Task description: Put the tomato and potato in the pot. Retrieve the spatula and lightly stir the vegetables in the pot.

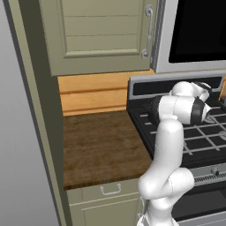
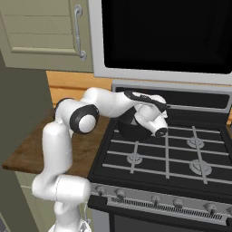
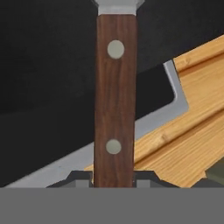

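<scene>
The spatula (image 3: 115, 96) has a reddish-brown wooden handle with two pale rivets, and it runs straight up the hand view. A sliver of its pale grey blade (image 3: 119, 5) shows at the top edge. My gripper (image 3: 114, 178) is shut on the handle's lower end, with a dark fingertip (image 3: 81, 179) on each side. From the right base view, the dark pot (image 2: 131, 130) sits on the stove's back left burner, largely covered by my wrist and hand just above it. The tomato and potato are hidden, since the pot's inside is out of sight.
The black stove top (image 2: 167, 156) with grey grates spreads right of the pot, its knobs along the front edge. A brown wooden counter (image 1: 101, 145) lies left of the stove. Microwave (image 2: 167, 36) and cabinet door (image 1: 101, 31) hang overhead, against a wood-panelled back wall (image 3: 197, 113).
</scene>
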{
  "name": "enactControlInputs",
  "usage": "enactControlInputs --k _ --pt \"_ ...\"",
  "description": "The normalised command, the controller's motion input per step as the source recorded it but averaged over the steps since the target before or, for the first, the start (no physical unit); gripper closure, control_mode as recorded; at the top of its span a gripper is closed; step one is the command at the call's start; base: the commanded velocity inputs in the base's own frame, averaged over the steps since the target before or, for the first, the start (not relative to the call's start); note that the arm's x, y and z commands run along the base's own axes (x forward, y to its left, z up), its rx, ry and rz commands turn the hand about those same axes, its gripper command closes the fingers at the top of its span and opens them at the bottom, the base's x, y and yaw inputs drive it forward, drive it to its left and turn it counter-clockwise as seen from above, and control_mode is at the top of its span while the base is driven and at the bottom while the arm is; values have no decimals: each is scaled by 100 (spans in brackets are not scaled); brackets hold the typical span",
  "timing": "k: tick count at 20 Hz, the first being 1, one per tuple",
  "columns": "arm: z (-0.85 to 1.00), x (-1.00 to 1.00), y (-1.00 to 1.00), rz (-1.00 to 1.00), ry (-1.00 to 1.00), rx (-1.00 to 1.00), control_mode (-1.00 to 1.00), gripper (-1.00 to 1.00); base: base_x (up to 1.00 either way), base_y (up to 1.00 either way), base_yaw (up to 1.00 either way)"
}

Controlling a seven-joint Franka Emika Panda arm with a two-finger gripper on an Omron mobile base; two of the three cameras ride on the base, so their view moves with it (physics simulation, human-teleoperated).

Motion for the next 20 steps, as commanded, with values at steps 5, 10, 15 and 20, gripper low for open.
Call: enactControlInputs --k 5,10,15,20 --pt "-28 13 -7 0 11 2 -100 100 0 0 0" --pt "-2 -16 2 0 1 0 -100 100 0 0 0" --pt "0 -19 31 0 0 2 -100 100 0 0 0" --pt "0 18 35 0 -6 0 -100 100 0 0 0"
